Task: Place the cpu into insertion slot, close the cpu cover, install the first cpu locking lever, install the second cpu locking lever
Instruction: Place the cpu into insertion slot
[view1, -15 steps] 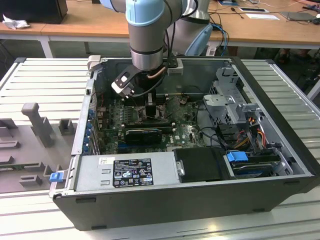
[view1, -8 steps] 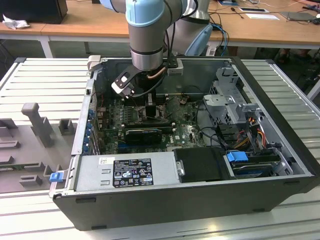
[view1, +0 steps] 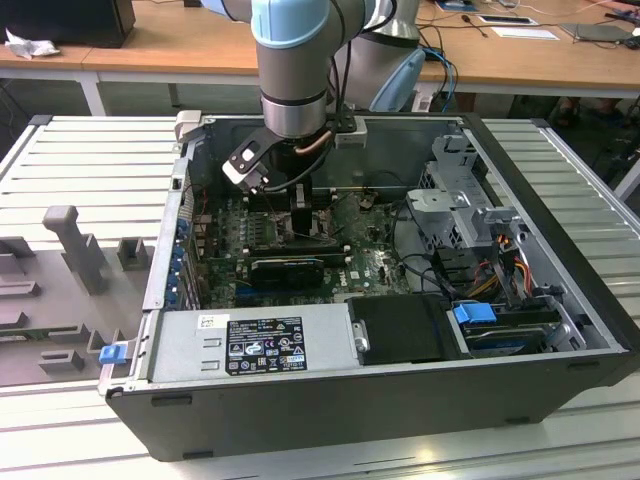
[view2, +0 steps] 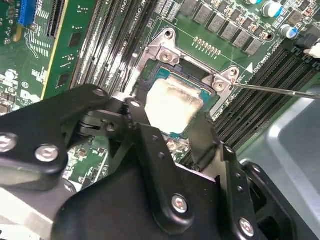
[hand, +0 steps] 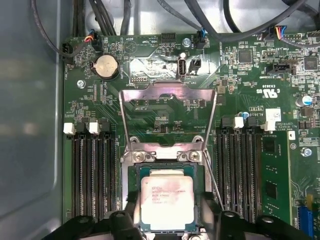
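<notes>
The cpu (hand: 166, 200), a small square chip with a pale metal face, lies level in the insertion slot (hand: 132, 182), either seated or just above it. In both wrist views my gripper (view2: 174, 120) straddles it, one black finger (view2: 145, 130) against each opposite side. The cpu cover (hand: 167, 92), a thin metal frame with a square cut-out, stands flipped back beyond the slot. A thin wire locking lever (hand: 215, 185) runs beside the slot and also crosses the second wrist view (view2: 280, 90). In the exterior view my gripper (view1: 300, 215) reaches down onto the motherboard inside the open case.
Long black memory slots (hand: 92, 180) flank the socket on both sides (hand: 240, 170). A black expansion card (view1: 290, 265), the power supply (view1: 260, 340), a drive cage (view1: 460, 200) and cables (view1: 500, 250) crowd the case. Its walls (view1: 165, 250) enclose the board.
</notes>
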